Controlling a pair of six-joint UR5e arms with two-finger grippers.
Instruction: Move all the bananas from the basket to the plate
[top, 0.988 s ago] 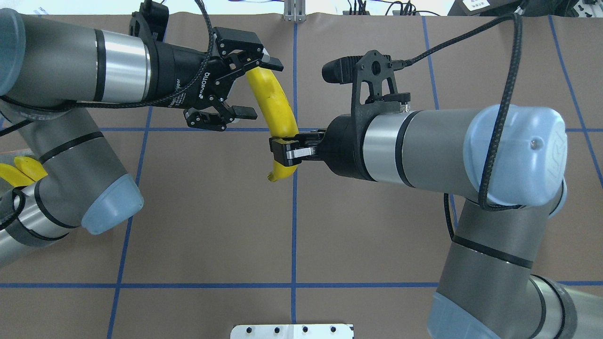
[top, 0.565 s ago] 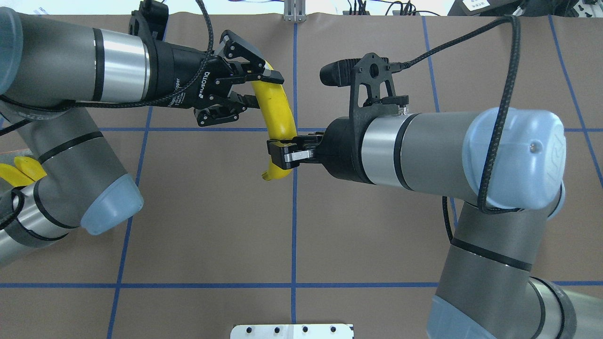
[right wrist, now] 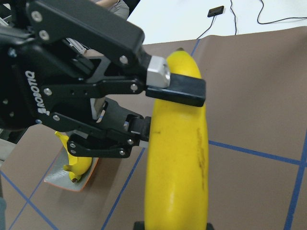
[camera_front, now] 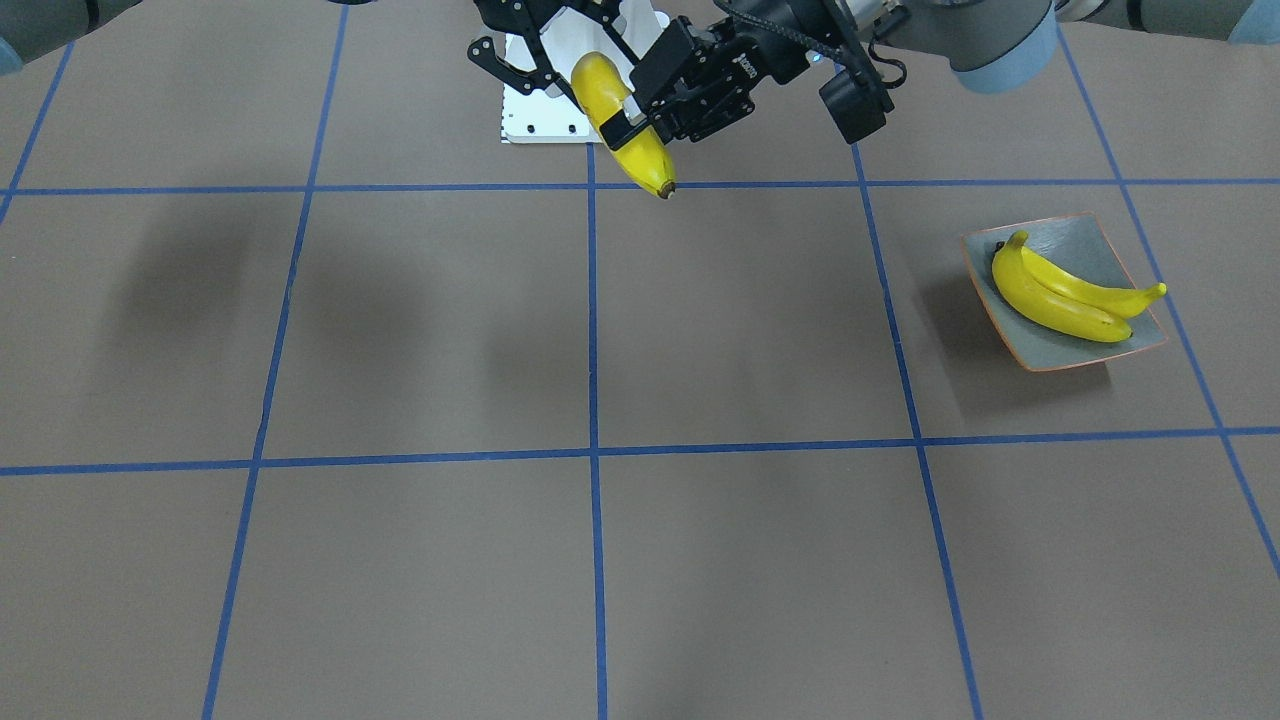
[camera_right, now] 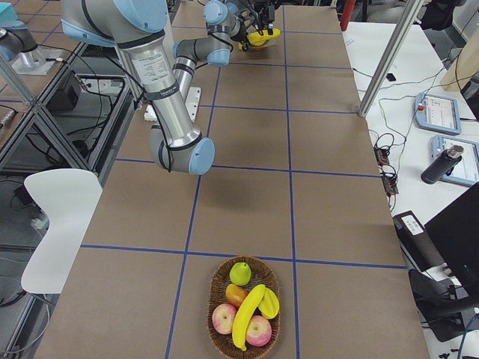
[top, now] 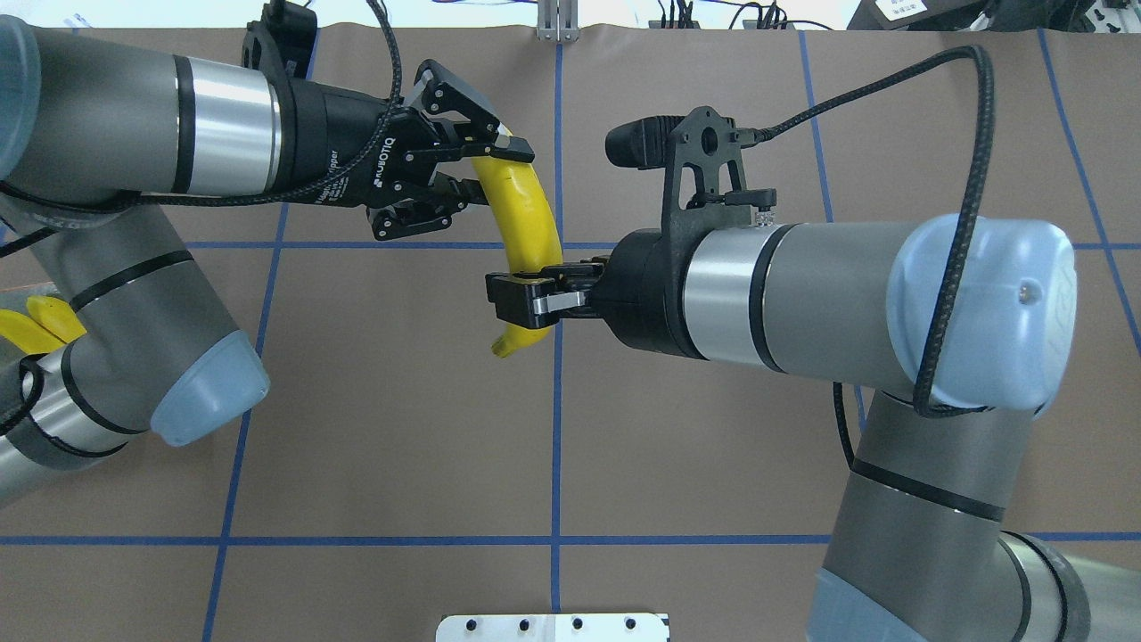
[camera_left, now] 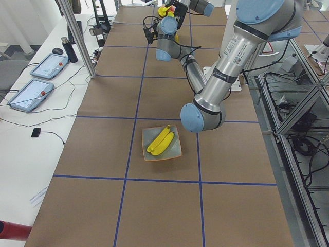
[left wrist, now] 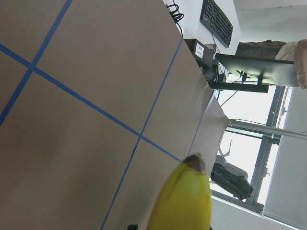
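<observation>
Over the middle of the tabletop (top: 401, 428) a banana (top: 526, 232) hangs between both claws: the left claw (top: 495, 169) grips its far end, the right claw (top: 513, 299) its near part. Well to the robot's left, two bananas (camera_front: 1060, 295) lie side by side on the plate (camera_front: 1090, 240). At the tabletop's right end the basket (camera_right: 211, 295) holds another banana (camera_right: 248, 315) among other fruit (camera_right: 222, 319).

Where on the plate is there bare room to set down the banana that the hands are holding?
The widest bare patch of the plate lies between the two bananas on it and the rim nearest the robot. A thinner sliver borders the opposite rim. The middle is crowded; laid alongside them, the held banana probably fits.
</observation>
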